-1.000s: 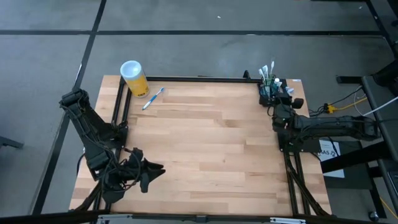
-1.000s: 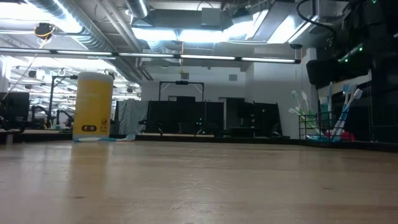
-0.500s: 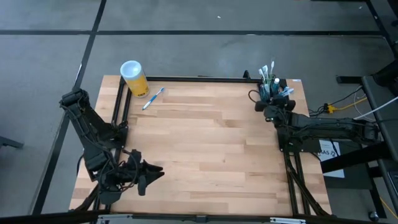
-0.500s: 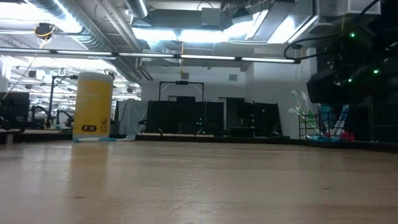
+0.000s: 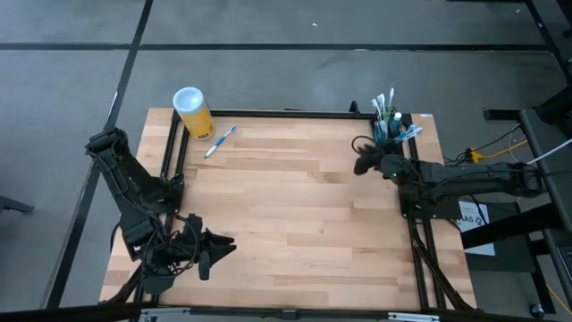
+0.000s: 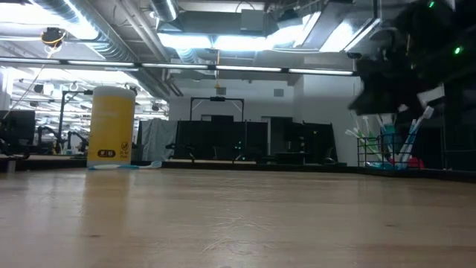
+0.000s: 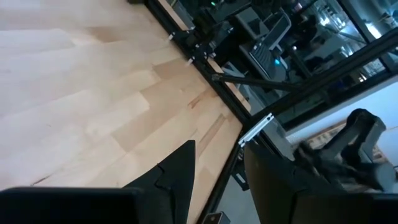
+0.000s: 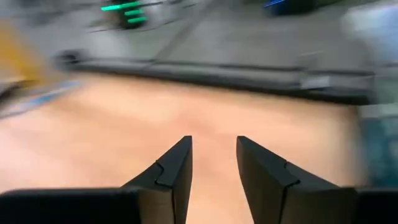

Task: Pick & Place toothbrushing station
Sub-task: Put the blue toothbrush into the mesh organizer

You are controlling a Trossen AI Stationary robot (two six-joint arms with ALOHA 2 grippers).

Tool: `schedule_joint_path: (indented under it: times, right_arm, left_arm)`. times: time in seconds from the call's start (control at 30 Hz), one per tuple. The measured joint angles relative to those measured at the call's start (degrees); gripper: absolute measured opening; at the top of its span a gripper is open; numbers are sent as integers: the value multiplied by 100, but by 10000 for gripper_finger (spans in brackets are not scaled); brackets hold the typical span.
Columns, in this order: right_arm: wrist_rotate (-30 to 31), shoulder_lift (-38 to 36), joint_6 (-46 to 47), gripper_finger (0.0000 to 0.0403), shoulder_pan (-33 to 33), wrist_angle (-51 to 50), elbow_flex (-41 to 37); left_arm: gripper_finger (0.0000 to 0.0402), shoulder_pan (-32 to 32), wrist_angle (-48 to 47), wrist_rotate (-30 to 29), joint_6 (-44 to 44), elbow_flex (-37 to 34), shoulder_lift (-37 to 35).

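In the low view the dark right arm covers the top of the small black rectangular toothbrushing station (image 6: 375,152) at the desk's far right corner. The right wrist view is motion-blurred; the yellow cylindrical cup (image 8: 18,53) is only a smear.

table (image 5: 295,206): light wood planks, smooth, slight sheen | frame (image 5: 174,152): black metal | cup (image 5: 194,114): yellow, glossy, white lid | toothbrushing station (image 5: 390,131): black, matt | grippers: dark matt plastic

Grey floor (image 5: 295,22), ceiling strip lights (image 6: 216,41) overhead
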Motion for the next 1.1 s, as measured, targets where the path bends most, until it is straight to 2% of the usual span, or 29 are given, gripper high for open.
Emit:
schedule_joint_path:
  times: [0.07,0.17,0.27,0.4,0.53,0.63,0.7,0.77,0.93,1.03,1.1]
  right_arm:
    - [-633,35,12,126,276,495,26]
    - [-1702,344,-32,126,726,1916,-30]
    - [-2412,933,-137,125,1201,3298,-33]
    - [-2815,1728,-16,125,1732,4957,-38]
    - [-2709,2109,-88,125,2186,7042,-42]
    - [-2327,2141,-261,125,2487,7865,-40]
    - [-2123,2116,-306,125,2655,8035,-40]
    - [-2024,2087,-303,125,2798,8074,-14]
    - [-2008,2090,-407,125,3123,8022,339]
    - [-1996,2090,-682,125,3263,7880,600]
    - [-1984,2087,-894,125,3337,7708,777]
  left_arm:
    - [134,0,-17,-86,14,0,0]
    - [134,0,-57,-118,52,0,0]
    - [133,0,-526,207,-370,0,0]
    - [127,98,-1646,847,-1530,0,80]
    - [118,661,-2507,1865,-2077,0,496]
    - [116,1425,-2458,2677,-1537,0,911]
    - [118,2092,-2356,3101,-1003,0,1071]
    - [122,2886,-2423,3330,-569,0,1107]
    - [124,5094,-3127,3361,662,0,804]
    - [124,6430,-2970,3813,1370,0,662]
    - [125,7137,-2657,4359,1517,0,688]
